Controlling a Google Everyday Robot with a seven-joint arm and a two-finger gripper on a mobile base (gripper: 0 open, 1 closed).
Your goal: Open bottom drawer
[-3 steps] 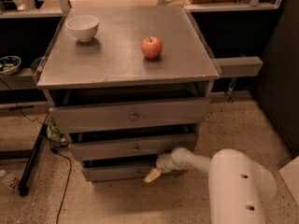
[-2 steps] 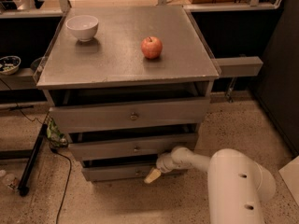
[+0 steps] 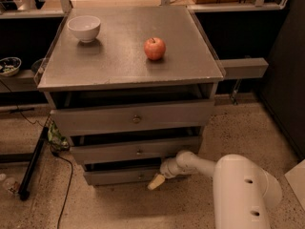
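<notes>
The grey cabinet has three drawers, and the bottom drawer [image 3: 119,176] is the lowest and slimmest front, with a tiny metal knob [image 3: 140,176] at its centre. My gripper [image 3: 156,181] reaches in from the lower right on a white arm. Its pale fingertips sit just right of the knob, low against the drawer's front. All three drawer fronts stand slightly out from the cabinet frame, with dark gaps above them.
A white bowl [image 3: 84,27] and a red apple [image 3: 155,48] rest on the cabinet top [image 3: 124,61]. A black pole [image 3: 32,163] and cable lie on the floor at left, beside a green packet [image 3: 57,137]. Dark shelving runs behind.
</notes>
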